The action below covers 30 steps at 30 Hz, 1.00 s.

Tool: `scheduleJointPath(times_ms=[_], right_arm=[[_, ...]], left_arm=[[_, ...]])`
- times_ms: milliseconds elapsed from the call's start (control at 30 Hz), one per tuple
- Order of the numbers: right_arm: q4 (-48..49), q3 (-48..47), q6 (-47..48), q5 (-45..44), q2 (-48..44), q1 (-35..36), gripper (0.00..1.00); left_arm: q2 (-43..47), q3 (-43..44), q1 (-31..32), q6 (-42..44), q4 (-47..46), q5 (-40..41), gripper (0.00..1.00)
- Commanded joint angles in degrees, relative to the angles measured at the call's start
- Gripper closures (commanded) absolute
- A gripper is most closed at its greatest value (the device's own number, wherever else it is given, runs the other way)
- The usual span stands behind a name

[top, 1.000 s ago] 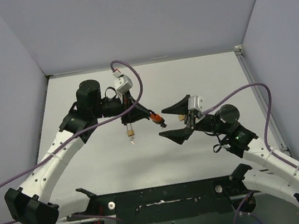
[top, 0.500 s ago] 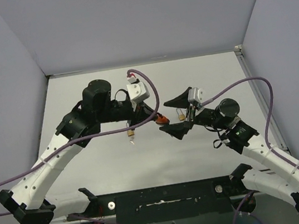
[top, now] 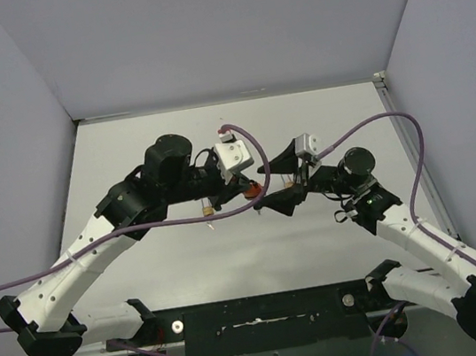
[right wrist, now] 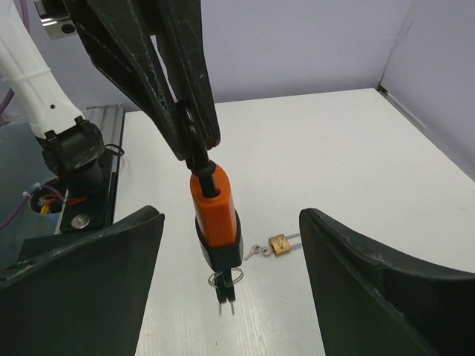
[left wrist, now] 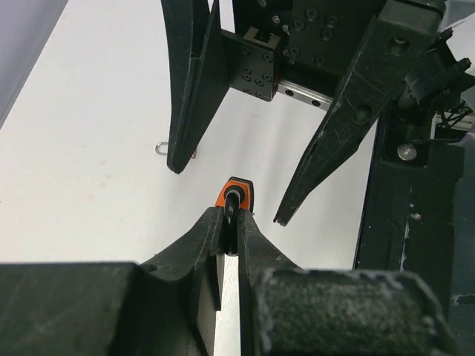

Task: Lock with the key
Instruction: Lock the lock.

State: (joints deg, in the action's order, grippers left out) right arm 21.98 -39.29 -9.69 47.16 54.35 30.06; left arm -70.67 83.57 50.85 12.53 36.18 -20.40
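My left fingers (right wrist: 171, 74) are pinched shut on the top of the orange lock (right wrist: 215, 208), hanging it over the tabletop (right wrist: 334, 148) between my right fingers (right wrist: 371, 274), which are spread wide and hold nothing. It looks small, light and rigid with a smooth, probably slippery shell, so I'd clamp its flat sides. The right wrist view shows the ring (right wrist: 226, 278) and keys (right wrist: 225, 302) dangling beneath and a brass padlock (right wrist: 279, 243) lying beyond; the left wrist view shows just the lock's orange tip.

Place: a robotics lab test cell.
Enclosure: plain lavender walls (top: 216, 29) boxed in a white table (top: 124, 132).
Rig: left arm (top: 96, 244) and right arm (top: 417, 236) stood by a black rail (top: 267, 310), trailing purple cables (top: 386, 116).
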Motion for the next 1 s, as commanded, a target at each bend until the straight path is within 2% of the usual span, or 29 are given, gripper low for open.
scheduleJointPath(times_ms=[0, 233, 433, 633, 967], right_arm=[[12.9, 2.4, -6.4, 7.7, 2.4, -2.5, 0.25], [17.1, 7.1, -6.3, 7.8, 2.6, -2.6, 0.25], [15.1, 9.2, -4.8, 6.5, 1.2, -2.5, 0.25], [15.3, 11.2, -3.8, 4.9, 0.8, -2.0, 0.27], [14.9, 11.4, -3.2, 3.0, 2.3, -1.5, 0.29]], left_arm=[[1.7, -0.3, 0.0, 1.1, -4.6, 1.8, 1.00], [4.0, -10.5, -0.1, 0.7, -15.3, -0.3, 1.00], [3.8, -11.9, -0.4, 0.0, -18.6, -1.3, 1.00], [5.6, -15.3, -0.9, -1.2, -24.7, -5.9, 1.00], [4.6, -15.1, -3.5, -2.0, -23.8, -13.2, 1.00]])
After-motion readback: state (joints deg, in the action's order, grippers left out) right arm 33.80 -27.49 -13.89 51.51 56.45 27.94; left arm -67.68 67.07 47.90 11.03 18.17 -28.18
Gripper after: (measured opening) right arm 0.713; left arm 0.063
